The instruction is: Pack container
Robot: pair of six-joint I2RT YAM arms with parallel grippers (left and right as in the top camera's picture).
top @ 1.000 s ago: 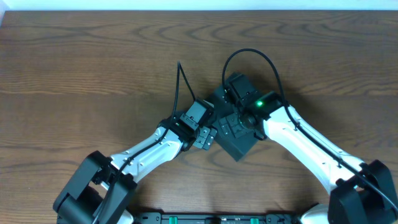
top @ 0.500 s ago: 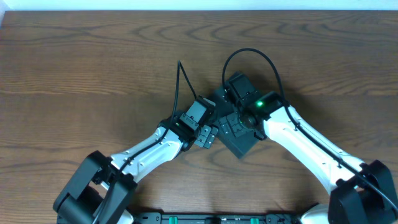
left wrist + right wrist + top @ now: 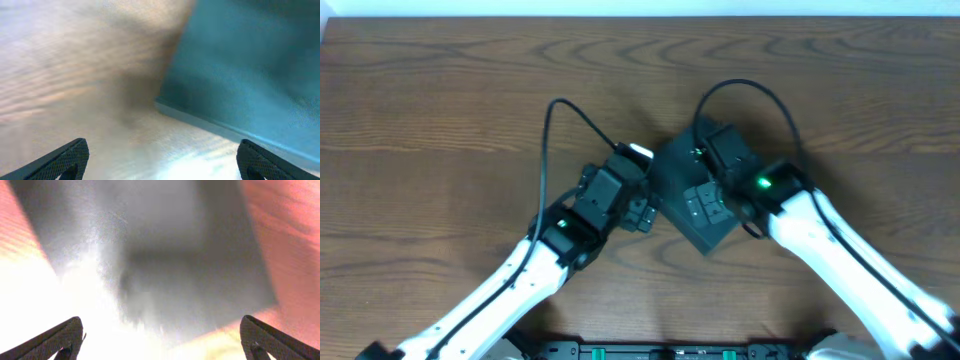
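Moved: 2 arms (image 3: 520,275) lifted (left most).
Container (image 3: 672,185): middle of tabletop (image 3: 440,100), seemingly closed.
Left fingers (image 3: 65,157): spread, empty, beside it.
Right fingers (image 3: 57,337): spread, empty, above it.
Meaning: packing likely done.

So both arms swung in the last second. The left arm (image 3: 535,265) lifted its wrist, which stays by the container's (image 3: 670,170) left side. Its cable (image 3: 560,108) used to stick up as a narrow spike, now it's a wide arc leaning left. The right arm (image 3: 820,235) rose a little, green light (image 3: 760,183) along with it. The big black joints near the front corners are out of frame now.
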